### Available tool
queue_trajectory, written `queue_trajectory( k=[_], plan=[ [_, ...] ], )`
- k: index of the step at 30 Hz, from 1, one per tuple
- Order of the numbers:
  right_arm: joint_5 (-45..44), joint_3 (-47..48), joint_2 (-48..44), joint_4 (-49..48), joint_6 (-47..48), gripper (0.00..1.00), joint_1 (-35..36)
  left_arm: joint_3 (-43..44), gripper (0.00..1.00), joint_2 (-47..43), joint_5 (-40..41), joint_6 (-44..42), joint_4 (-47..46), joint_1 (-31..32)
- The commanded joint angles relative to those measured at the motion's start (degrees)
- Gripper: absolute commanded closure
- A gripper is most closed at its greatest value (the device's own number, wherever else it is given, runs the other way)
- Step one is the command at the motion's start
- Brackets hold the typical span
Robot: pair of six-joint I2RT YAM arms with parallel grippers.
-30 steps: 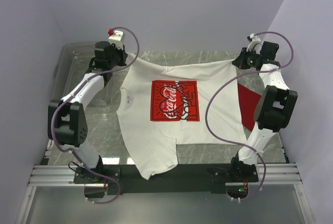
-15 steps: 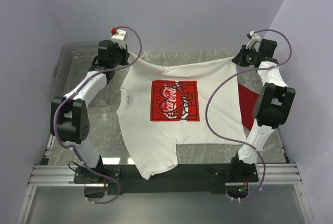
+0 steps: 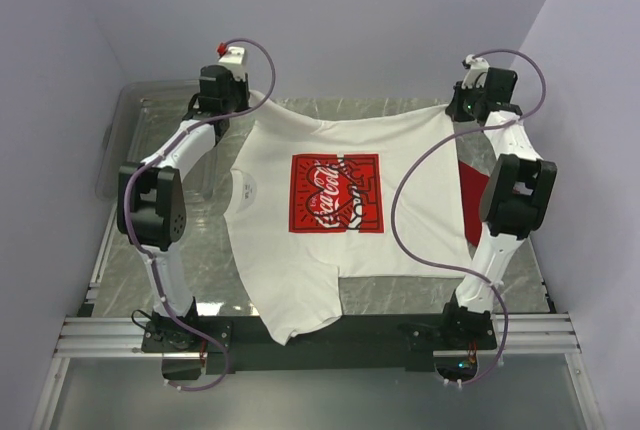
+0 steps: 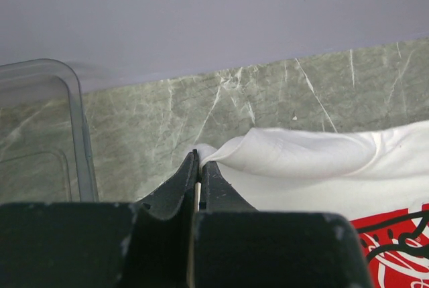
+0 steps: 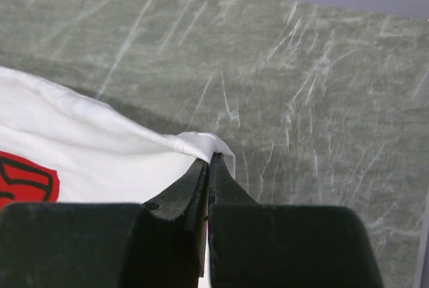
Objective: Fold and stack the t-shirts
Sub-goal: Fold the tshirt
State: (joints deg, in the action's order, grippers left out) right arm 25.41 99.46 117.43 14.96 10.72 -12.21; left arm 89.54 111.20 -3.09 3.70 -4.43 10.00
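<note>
I have the left gripper (image 4: pixel 199 162) closed on the far left corner of the white shirt (image 3: pixel 330 240). The cloth is pinched between the two dark fingers, and a thin sliver of white shows in the seam between them on the left wrist view. The right gripper (image 5: pixel 209 161) is closed the same way on the far right corner, where a small folded tab of hem pokes out just above its tips. Under that corner I see a shadow on the bench (image 3: pixel 400 295), so the cloth there is raised off the surface.

From overhead both arms reach toward the back of the bench, one at each far corner of the shirt. The edge strung between them runs across with a shallow sag in the middle. The rest of the white shirt lies spread over the bench with its red square print (image 3: pixel 335 193) facing up near the middle and the collar toward the left. A flap of it hangs over the near edge onto the dark rail between the arm bases.

The red shirt (image 3: pixel 472 195) lies on the right side of the bench, partly tucked under the white shirt's right edge and just beside the right arm. A clear plastic bin (image 3: pixel 120 140) sits at the far left of the bench, beside the left arm; I cannot tell whether it touches the white shirt
</note>
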Motion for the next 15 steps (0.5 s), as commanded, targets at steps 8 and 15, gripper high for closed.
queue_trajectory(
  k=[8,15],
  plan=[
    [-4.84,3.90,2.90,2.00,6.24,0.98,1.22,1.87,0.99,0.69,-1.21,0.69,-1.20,0.28],
    [-2.38,-3.39,-1.84,-2.91,7.21,0.98,0.87,-1.03,0.99,-1.86,-2.71,-0.10,-2.08,0.28]
  ],
)
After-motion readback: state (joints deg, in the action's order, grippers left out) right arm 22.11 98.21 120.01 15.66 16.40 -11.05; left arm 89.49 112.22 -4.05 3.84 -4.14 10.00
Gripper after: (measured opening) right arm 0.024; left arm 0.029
